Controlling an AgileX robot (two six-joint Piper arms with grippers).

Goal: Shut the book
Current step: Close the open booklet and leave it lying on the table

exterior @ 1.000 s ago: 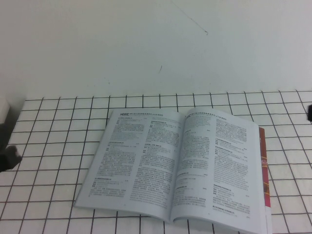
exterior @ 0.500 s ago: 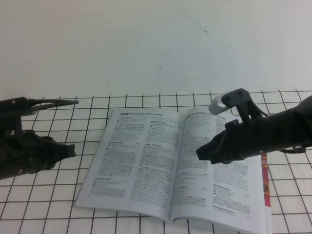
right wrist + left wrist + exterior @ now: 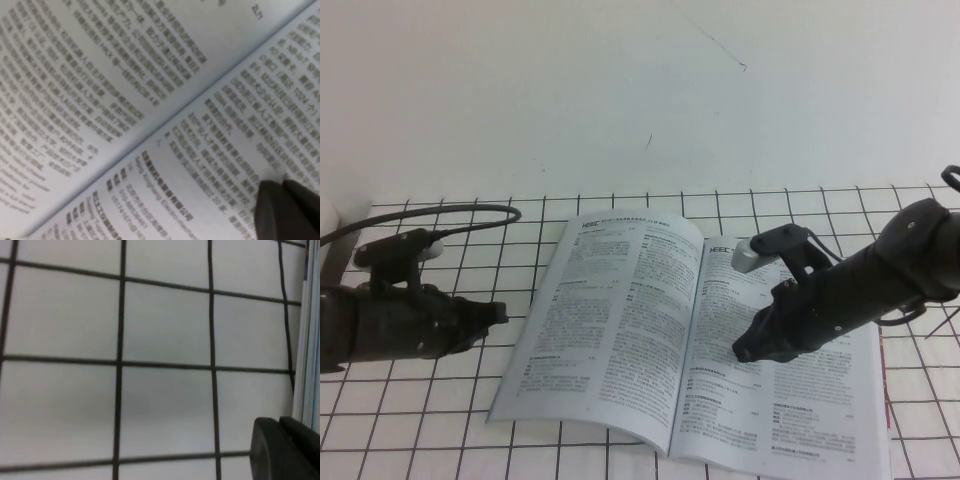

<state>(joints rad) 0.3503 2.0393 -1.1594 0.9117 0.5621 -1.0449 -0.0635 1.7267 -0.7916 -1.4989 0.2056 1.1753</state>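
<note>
Right now the book (image 3: 620, 330) lies open on the gridded table (image 3: 410, 420), printed pages up. Its gutter runs from the far edge to the near edge, roughly through the middle. A strip of red cover (image 3: 886, 385) shows along the outer edge of the right-hand page.

My left tool (image 3: 492, 314) sits low over the table just beside the book's left edge and points toward it. From the high view I see a small gap between its tip and the page edge. The left wrist view gives me bare grid squares, with the stacked page edges along one side of the picture. I cannot tell how far open this tool is, and I see nothing in it.

My right tool (image 3: 745, 350) is over the right-hand page, close to the gutter, with its tip angled down at the paper. The right wrist view is filled with lines of print, and the gutter crosses it on a diagonal. I cannot tell whether the tip touches the page, nor how far open this tool is.
</note>
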